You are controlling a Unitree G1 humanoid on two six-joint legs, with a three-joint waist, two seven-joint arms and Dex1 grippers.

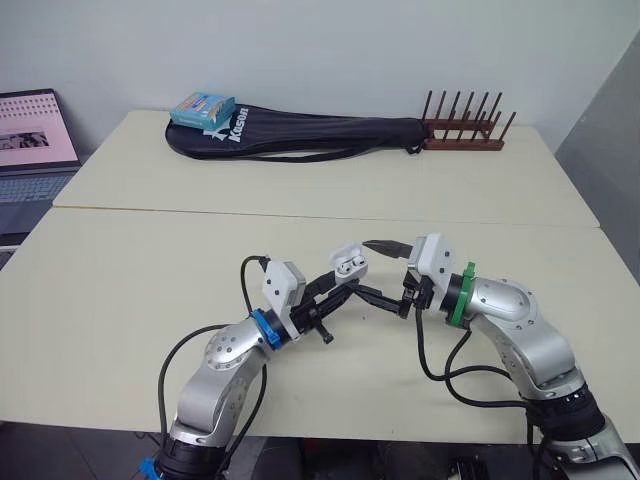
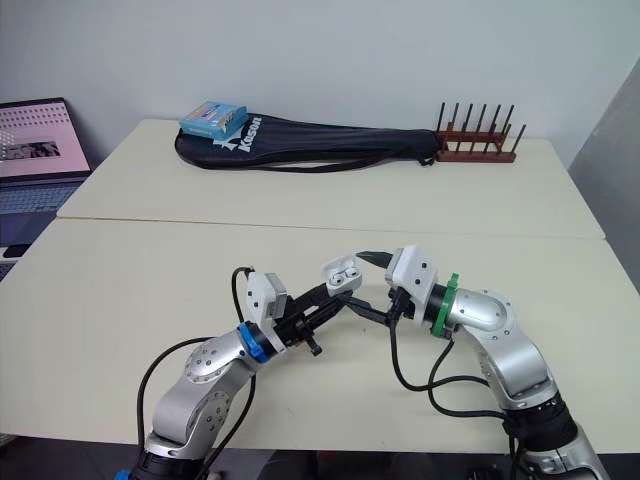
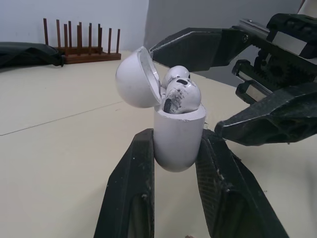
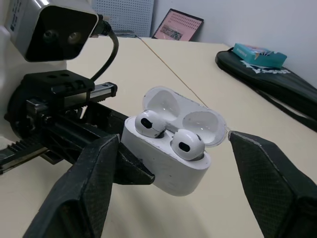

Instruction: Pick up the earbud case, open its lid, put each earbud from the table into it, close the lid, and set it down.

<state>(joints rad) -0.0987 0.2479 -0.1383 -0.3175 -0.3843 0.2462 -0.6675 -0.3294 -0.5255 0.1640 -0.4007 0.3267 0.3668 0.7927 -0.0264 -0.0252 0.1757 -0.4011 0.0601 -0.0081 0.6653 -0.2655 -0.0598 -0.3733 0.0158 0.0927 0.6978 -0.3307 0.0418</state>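
The white earbud case (image 4: 168,166) is held above the table with my left gripper (image 1: 343,287) shut on its body, its fingers (image 3: 141,168) clamping both sides. The lid (image 4: 184,115) stands open, tipped back. Two white earbuds (image 4: 187,145) sit in their sockets, stems down. My right gripper (image 1: 378,271) is open right next to the case: one finger (image 4: 257,168) is near the lid's edge and the other (image 4: 89,178) lies on the opposite side, neither clearly touching it.
At the back of the table lies a black racket bag (image 1: 300,135) with a blue box (image 1: 202,108) on it. A wooden peg rack (image 1: 462,130) stands at the back right. A laptop (image 1: 35,135) sits beyond the table's left edge.
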